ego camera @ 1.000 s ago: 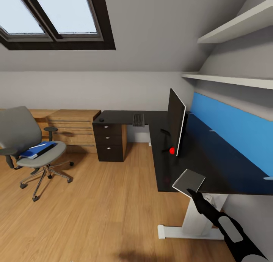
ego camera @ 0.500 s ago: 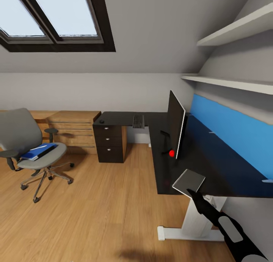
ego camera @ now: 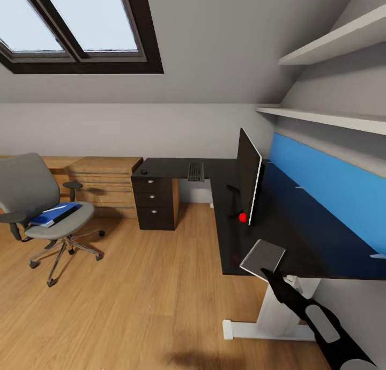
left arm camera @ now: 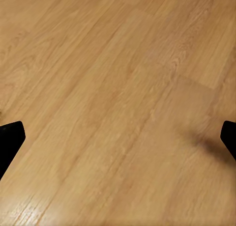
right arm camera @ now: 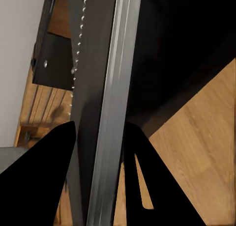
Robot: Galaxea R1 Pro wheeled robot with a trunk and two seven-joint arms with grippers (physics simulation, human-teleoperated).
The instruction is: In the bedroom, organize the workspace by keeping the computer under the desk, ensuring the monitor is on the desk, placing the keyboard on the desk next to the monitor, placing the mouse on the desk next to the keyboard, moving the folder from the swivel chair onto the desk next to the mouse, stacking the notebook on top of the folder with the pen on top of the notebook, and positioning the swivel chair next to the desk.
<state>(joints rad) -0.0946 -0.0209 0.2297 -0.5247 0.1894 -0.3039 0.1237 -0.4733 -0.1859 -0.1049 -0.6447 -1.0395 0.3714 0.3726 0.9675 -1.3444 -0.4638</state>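
Observation:
My right gripper (ego camera: 269,274) is shut on the edge of a flat grey notebook (ego camera: 262,257), held over the near front corner of the black desk (ego camera: 300,236). In the right wrist view the fingers (right arm camera: 51,177) clamp the notebook's edge (right arm camera: 110,132). The monitor (ego camera: 249,178) stands edge-on on the desk. The keyboard (ego camera: 195,170) and the mouse (ego camera: 143,171) lie on the far wing. The blue folder (ego camera: 53,213) rests on the swivel chair (ego camera: 37,195) at the left. My left gripper (left arm camera: 118,137) is open above bare floor. Computer is out of view; the pen lies on the folder.
A light wooden drawer unit (ego camera: 102,185) stands against the back wall beside the desk's black drawers (ego camera: 155,198). The white desk leg (ego camera: 273,316) is just below my right arm. Wall shelves (ego camera: 327,112) hang above the blue panel. Wood floor (ego camera: 145,284) lies open between chair and desk.
The view shifted slightly a second ago. My right gripper has since moved the notebook a little left and lower over the desk corner.

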